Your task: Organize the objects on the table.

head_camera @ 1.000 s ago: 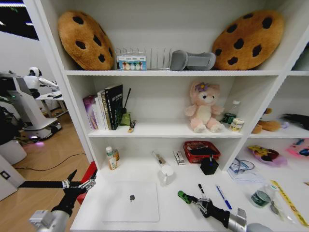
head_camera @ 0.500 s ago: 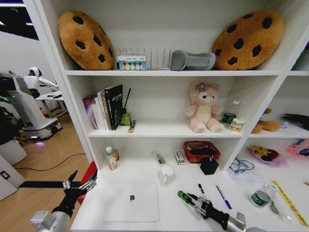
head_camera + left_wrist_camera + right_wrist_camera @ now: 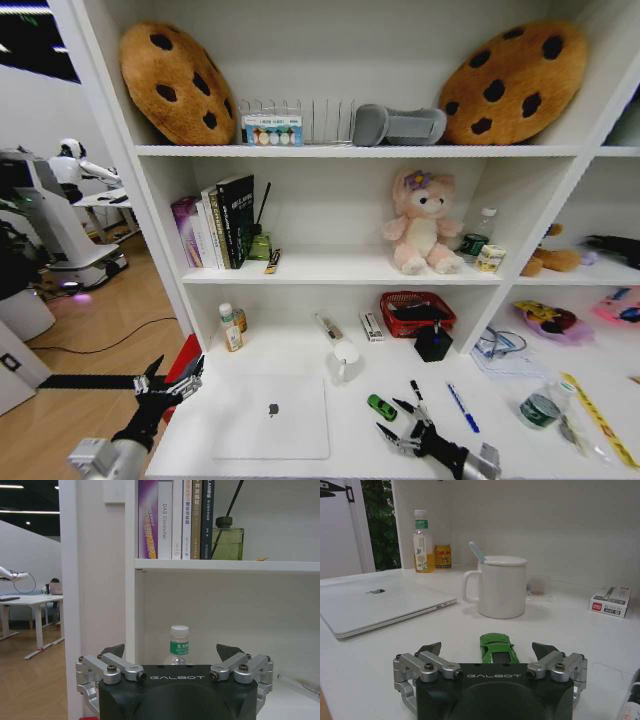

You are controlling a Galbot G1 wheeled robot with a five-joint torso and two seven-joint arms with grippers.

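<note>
The right gripper [image 3: 407,432] has let go of the green toy car [image 3: 381,407] and drawn back toward the table's [image 3: 350,440] front edge.

The car now sits alone on the white top, between the closed silver laptop [image 3: 272,417] and the black marker [image 3: 419,396], with the white mug [image 3: 345,356] farther back and the blue pen [image 3: 462,408] to the right. The right jaws stand wide, empty, just in front of the car. The left gripper [image 3: 168,381] hangs off the table's left end, jaws also spread wide, holding nothing.
</note>
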